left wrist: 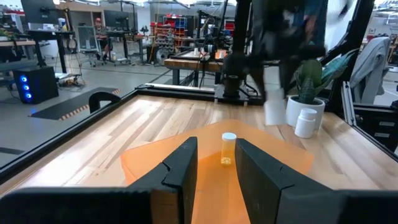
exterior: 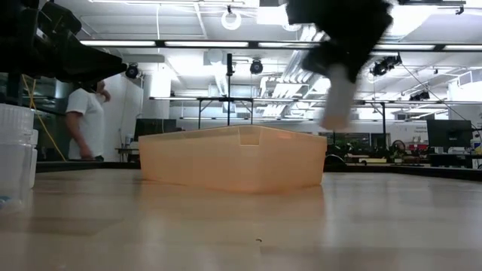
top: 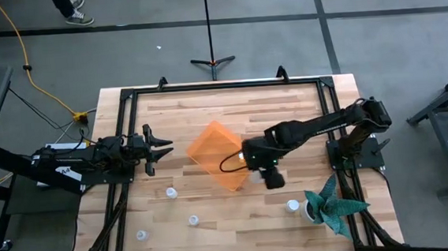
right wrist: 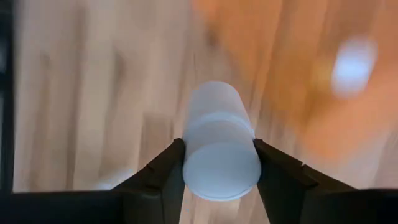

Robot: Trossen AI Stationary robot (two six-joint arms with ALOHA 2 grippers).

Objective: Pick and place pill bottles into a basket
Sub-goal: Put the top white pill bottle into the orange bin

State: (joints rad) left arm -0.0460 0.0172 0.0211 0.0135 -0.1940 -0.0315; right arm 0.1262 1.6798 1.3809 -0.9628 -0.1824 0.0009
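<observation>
One bottle (left wrist: 228,148) stands in the basket (top: 210,146). The right gripper (right wrist: 219,163), clamped on another bottle (right wrist: 217,149), hangs beside the basket. Four wait on the worktop (top: 215,221). The left gripper (top: 161,151) idles, fingers apart.

The right pincer (right wrist: 219,163) hangs raised mid-table, fingers clamped; the left pincer (top: 156,148) waits at the left edge, fingers parted.
</observation>
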